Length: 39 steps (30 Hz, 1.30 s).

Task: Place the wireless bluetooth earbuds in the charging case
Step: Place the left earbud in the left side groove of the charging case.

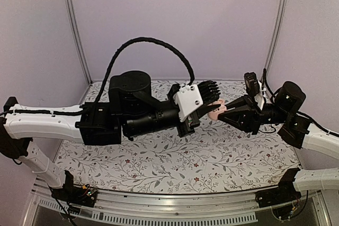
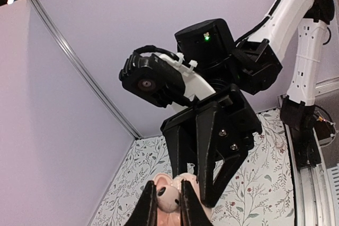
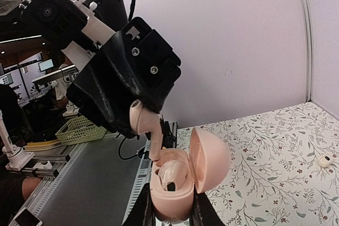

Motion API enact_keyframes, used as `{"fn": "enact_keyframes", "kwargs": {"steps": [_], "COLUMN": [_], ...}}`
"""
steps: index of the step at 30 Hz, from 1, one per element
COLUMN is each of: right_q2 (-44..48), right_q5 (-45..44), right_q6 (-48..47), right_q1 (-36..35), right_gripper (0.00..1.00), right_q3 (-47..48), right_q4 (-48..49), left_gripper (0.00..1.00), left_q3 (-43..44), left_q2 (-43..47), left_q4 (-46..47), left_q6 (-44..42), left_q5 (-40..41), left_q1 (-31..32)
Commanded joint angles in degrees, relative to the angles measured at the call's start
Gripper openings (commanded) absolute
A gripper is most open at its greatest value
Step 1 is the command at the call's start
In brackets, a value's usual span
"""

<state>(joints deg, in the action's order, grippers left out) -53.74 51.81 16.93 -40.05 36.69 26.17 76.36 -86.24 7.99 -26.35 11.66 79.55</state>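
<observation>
the loose earbud [image 3: 141, 121] hangs just above the near-left rim of the charging case [image 3: 172, 199], bulb up and stem down, so its long axis runs close to upright in the right wrist view with a slight lean toward the case. the stem tip reaches the mouth of the free socket; whether it touches the rim or has entered it cannot be told. the other earbud [image 3: 172, 175] already sits in the neighbouring socket, and the lid [image 3: 211, 160] is swung open to the far side, out of the line of entry. the left gripper [image 2: 168, 207] is clamped on the loose earbud's bulb, its jaws pinched close on it, and the left arm is the one that carries the part. the right gripper [image 3: 172, 214] is clamped on the lower body of the case from both sides, holding it mouth-up in the air above the flowered table [image 3: 275, 146]. the coming move looks like a short push along the stem's own axis, down into the case. the likely risk is the stem catching on the socket edge if the lean is not taken out first.
</observation>
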Motion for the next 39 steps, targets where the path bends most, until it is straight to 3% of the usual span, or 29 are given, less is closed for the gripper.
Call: {"fn": "enact_keyframes", "kwargs": {"steps": [1, 25, 39], "right_q2": [0.04, 0.47, -0.41], "right_q5": [-0.02, -1.98, 1.6], "right_q6": [0.74, 0.47, 0.85], "right_q1": [0.24, 0.24, 0.24], "right_gripper": [0.0, 0.0, 0.0], "right_q3": [-0.05, -0.33, -0.57], "right_q4": [1.74, 2.04, 2.71], "left_gripper": [0.02, 0.01, 0.01], "left_q3": [1.82, 1.35, 1.95], "left_q2": [-0.48, -0.68, -0.71], "left_q4": [1.28, 1.59, 1.42], "left_q6": [-0.32, -0.1, -2.18], "left_q5": [0.12, 0.65, 2.83], "left_q1": [1.13, 1.38, 1.2]}}
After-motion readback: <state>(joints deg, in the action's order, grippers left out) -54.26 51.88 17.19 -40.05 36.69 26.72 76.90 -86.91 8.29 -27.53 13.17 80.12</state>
